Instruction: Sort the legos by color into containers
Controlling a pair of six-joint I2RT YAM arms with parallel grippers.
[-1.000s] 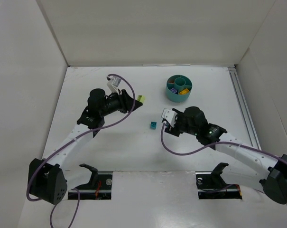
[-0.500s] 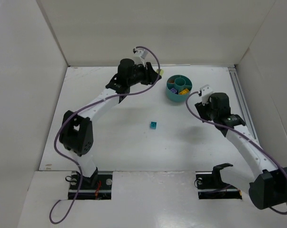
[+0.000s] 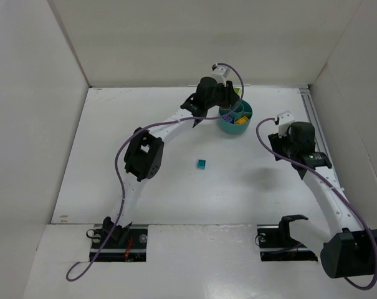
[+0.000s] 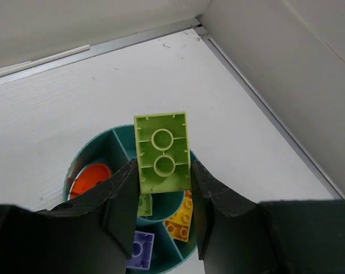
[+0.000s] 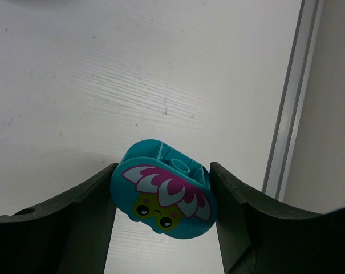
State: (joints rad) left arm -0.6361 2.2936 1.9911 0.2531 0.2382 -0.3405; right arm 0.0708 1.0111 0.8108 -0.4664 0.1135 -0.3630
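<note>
Left gripper (image 4: 162, 185): clamped on one light green rectangular plastic brick (image 4: 162, 149). My fingers press its two long sides, and two round sockets face the wrist camera. The brick hangs directly over the round teal plastic tub (image 4: 97, 147), about above its central ring.

Right gripper (image 5: 163, 202): pinching one teal rounded plastic piece (image 5: 164, 194) with a printed pink-petal face, both fingers touching it. It is held to the right of the tub and a bit nearer my bases, over bare white table (image 3: 144, 187).

Count: one tub and seven pieces, namely two light green, two teal, one orange-red, one yellow, one purple.

In the tub, as far as I can see:
- an orange-red round piece (image 4: 91, 178)
- a second light green piece (image 4: 143, 204), partly hidden under the held brick
- a yellow studded brick (image 4: 181, 220)
- a purple studded brick (image 4: 139, 250)

My fingers cover the remaining wedges, so I cannot tell what they hold.

Loose: one small teal cube brick (image 3: 201, 164) lies on the table, well apart from the tub, on its base-ward left side, clear of both grippers.
</note>
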